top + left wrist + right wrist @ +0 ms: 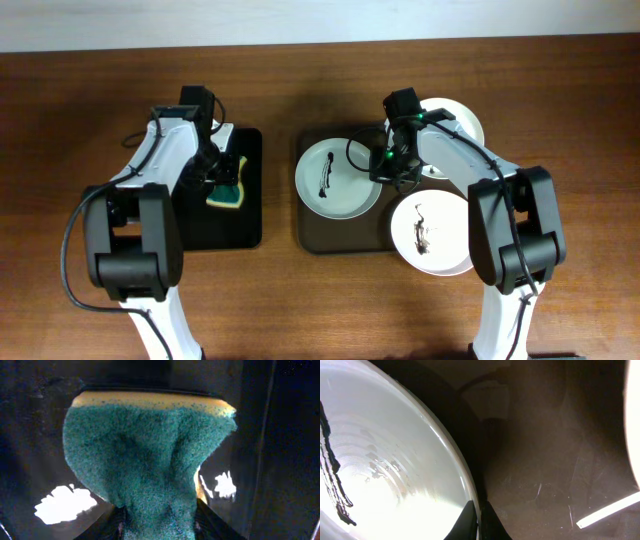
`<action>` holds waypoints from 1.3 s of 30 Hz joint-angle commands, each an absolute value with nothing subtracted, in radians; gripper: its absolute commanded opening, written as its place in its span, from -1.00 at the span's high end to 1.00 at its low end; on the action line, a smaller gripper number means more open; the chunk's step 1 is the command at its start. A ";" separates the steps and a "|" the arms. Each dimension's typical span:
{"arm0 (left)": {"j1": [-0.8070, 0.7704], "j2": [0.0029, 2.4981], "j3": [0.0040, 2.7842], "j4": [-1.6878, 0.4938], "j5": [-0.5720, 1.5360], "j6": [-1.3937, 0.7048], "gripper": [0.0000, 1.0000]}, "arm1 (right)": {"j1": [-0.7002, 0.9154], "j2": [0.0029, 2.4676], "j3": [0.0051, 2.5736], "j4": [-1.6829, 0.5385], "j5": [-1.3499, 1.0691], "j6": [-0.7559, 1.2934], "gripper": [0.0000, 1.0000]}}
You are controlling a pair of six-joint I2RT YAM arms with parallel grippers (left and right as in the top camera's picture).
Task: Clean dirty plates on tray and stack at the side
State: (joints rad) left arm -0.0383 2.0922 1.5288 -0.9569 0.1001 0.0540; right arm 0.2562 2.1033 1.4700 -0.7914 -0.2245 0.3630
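Observation:
Three white plates show in the overhead view. One plate (pixel 337 177) with a dark smear lies on the left of the dark brown tray (pixel 308 238). A second smeared plate (pixel 432 233) lies at the tray's front right. A third plate (pixel 462 124) sits at the back right, mostly behind the right arm. My right gripper (pixel 384 168) is shut on the right rim of the left plate (pixel 395 475), one finger inside and one outside (pixel 479 522). My left gripper (pixel 221 172) is shut on a green and yellow sponge (pixel 145 455) over the black tray (pixel 245 225).
The smaller black tray stands left of the brown tray with a narrow gap of wooden table (pixel 60 120) between them. Bare tray floor (pixel 555 460) lies right of the gripped plate. A white wall edge runs along the back.

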 commanded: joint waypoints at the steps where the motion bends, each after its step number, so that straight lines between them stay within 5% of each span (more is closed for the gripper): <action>1: -0.043 2.126 1.537 -0.944 0.089 0.038 0.89 | 0.270 2.139 1.476 -0.788 -0.171 0.376 0.92; 6: -0.043 2.126 1.662 -0.994 0.093 0.022 1.00 | 0.270 2.139 1.476 -0.787 -0.171 0.375 0.80; 10: -0.065 2.126 1.957 -1.135 0.251 0.100 1.00 | 0.270 2.139 1.476 -0.792 -0.172 0.376 0.92; 23: -0.392 2.330 1.964 -1.069 0.378 0.137 1.00 | 0.199 2.139 1.475 -0.791 -0.400 0.266 0.92; 27: -0.461 2.405 1.964 -1.042 0.215 0.088 1.00 | 0.202 2.139 1.475 -0.785 -0.400 0.266 0.92; 33: -0.506 2.405 1.980 -1.238 0.453 0.196 1.00 | 0.202 2.139 1.475 -0.783 -0.392 0.266 0.92; 36: -0.481 2.405 1.994 -1.063 0.389 0.011 1.00 | 0.202 2.139 1.475 -0.784 -0.392 0.266 0.92; 39: -0.467 2.407 1.993 -0.869 0.110 -0.143 1.00 | 0.202 2.139 1.475 -0.785 -0.389 0.266 0.92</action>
